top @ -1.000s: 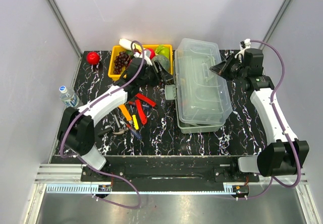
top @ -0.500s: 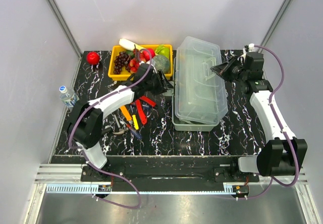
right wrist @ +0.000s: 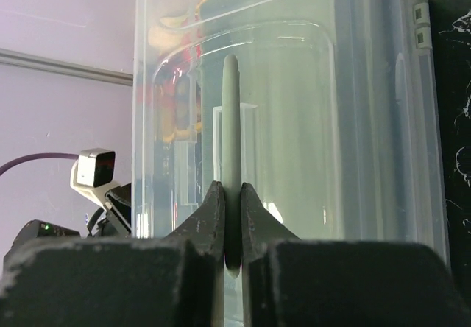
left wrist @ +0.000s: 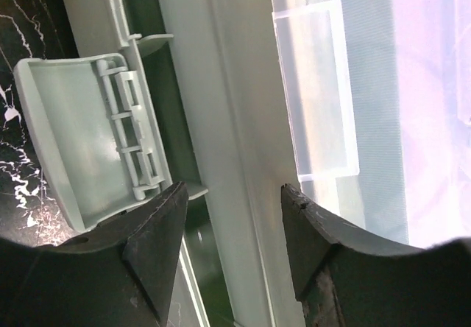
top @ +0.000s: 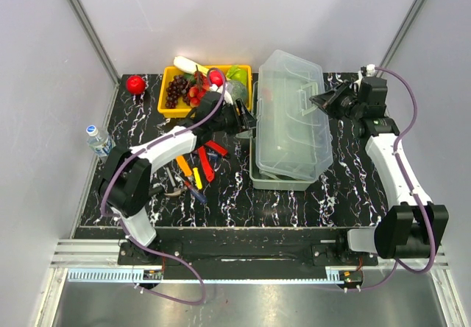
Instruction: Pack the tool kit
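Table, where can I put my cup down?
Bare table along the near edge, before the toolbox, and right of it near the right arm. Crowded left of the toolbox: tools, left arm, fruit tray.

Toolbox lid (top: 294,113) tilted up further — left hand (top: 246,121) now beside its latch (left wrist: 88,157).

Top view, for your reference: black, white-veined table (top: 235,194); at its far edge you see a yellow tray (top: 163,100) holding dark grapes (top: 176,88), a green fruit (top: 237,73) and a white piece (top: 185,64) overhanging the far rim; red round fruit (top: 135,84) just left of the tray; capped water bottle (top: 97,140) at the table's left edge.
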`<control>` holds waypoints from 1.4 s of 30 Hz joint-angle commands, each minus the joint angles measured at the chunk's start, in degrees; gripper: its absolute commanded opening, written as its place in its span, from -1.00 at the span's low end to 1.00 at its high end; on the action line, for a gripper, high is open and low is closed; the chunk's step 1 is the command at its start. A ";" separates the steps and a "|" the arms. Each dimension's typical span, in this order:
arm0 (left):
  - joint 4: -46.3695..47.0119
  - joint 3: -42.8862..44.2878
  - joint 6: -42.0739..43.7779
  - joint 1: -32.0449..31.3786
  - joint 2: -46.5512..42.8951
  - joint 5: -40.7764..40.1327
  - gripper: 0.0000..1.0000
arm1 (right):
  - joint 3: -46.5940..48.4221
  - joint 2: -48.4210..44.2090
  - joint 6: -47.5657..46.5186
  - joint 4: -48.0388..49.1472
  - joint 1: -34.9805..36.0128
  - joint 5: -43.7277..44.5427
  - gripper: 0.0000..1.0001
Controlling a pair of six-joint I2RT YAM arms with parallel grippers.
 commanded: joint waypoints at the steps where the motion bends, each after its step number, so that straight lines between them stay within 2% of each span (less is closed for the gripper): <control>1: 8.02 -0.08 1.90 -1.08 -4.67 2.65 0.17 | 3.31 -4.05 1.23 6.17 -0.12 1.20 -0.55; 5: 9.16 0.18 2.34 -1.69 -4.93 3.45 0.18 | 4.10 -4.75 -0.96 2.75 -0.12 5.50 0.40; 7: 9.25 0.53 2.86 -2.22 -5.11 3.62 0.19 | 4.45 -5.80 -2.89 0.54 -0.12 8.49 0.67; 9: 8.99 1.15 3.83 -2.66 -4.93 3.54 0.20 | 4.80 -7.03 -5.26 -1.21 -0.12 12.00 0.83; 17: 8.90 3.26 4.97 -3.19 -3.44 5.91 0.26 | 12.09 -6.86 -15.37 -10.53 -0.11 15.71 0.90; 22: 9.25 4.40 5.41 -3.54 -3.18 6.35 0.32 | 15.87 -7.30 -25.11 -13.70 0.15 10.10 0.88; 24: 9.34 4.84 5.33 -3.63 -2.56 7.14 0.33 | 17.45 -7.21 -28.98 -15.71 1.55 10.52 0.89; 31: 9.52 6.24 5.50 -4.42 -1.07 8.02 0.39 | 23.17 -4.58 -38.75 -22.83 12.88 22.63 0.96; 38: 6.36 10.29 7.78 -5.65 1.39 8.11 0.54 | 26.16 -2.29 -42.79 -26.36 18.95 31.78 0.98; 42: 4.95 12.57 8.66 -6.35 2.27 8.02 0.55 | 26.60 -1.76 -45.94 -26.97 22.20 37.67 0.99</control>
